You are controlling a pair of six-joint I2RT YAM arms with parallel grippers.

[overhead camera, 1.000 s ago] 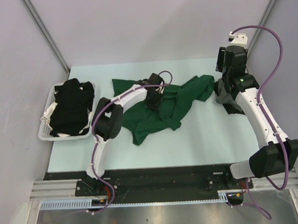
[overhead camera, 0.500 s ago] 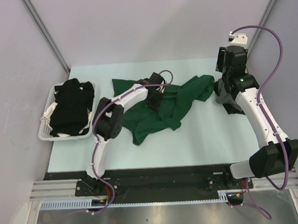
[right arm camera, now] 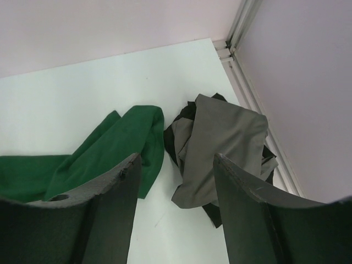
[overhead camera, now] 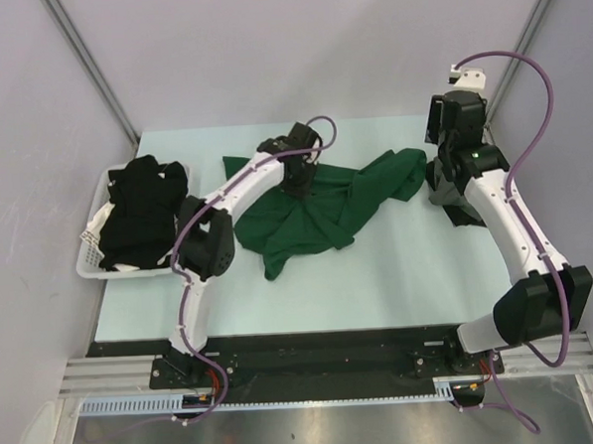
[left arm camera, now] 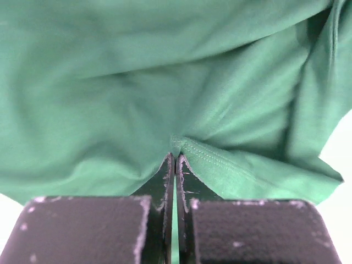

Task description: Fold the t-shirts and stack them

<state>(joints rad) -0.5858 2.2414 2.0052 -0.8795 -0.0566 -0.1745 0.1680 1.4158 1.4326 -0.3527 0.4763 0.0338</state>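
Note:
A dark green t-shirt [overhead camera: 311,216] lies crumpled in the middle of the table. My left gripper [overhead camera: 299,182] is over its far part. In the left wrist view that gripper [left arm camera: 176,156] is shut on a stitched fold of the green t-shirt [left arm camera: 165,82]. My right gripper [overhead camera: 451,126] hangs open at the far right, above a grey t-shirt [right arm camera: 223,140] that lies bunched over a black one [right arm camera: 184,118]. Nothing sits between the right gripper's [right arm camera: 176,159] fingers. One end of the green t-shirt [right arm camera: 129,140] reaches nearly to the grey one.
A white slatted basket [overhead camera: 92,261] at the left table edge holds a heap of black t-shirts [overhead camera: 142,215]. Grey walls and metal posts close in the table at the back and both sides. The grey and black pile [overhead camera: 457,209] lies close to the right wall.
My left gripper has shut on the green t-shirt and moved toward the back of the table, drawing the cloth with it. The right arm has shifted only slightly.

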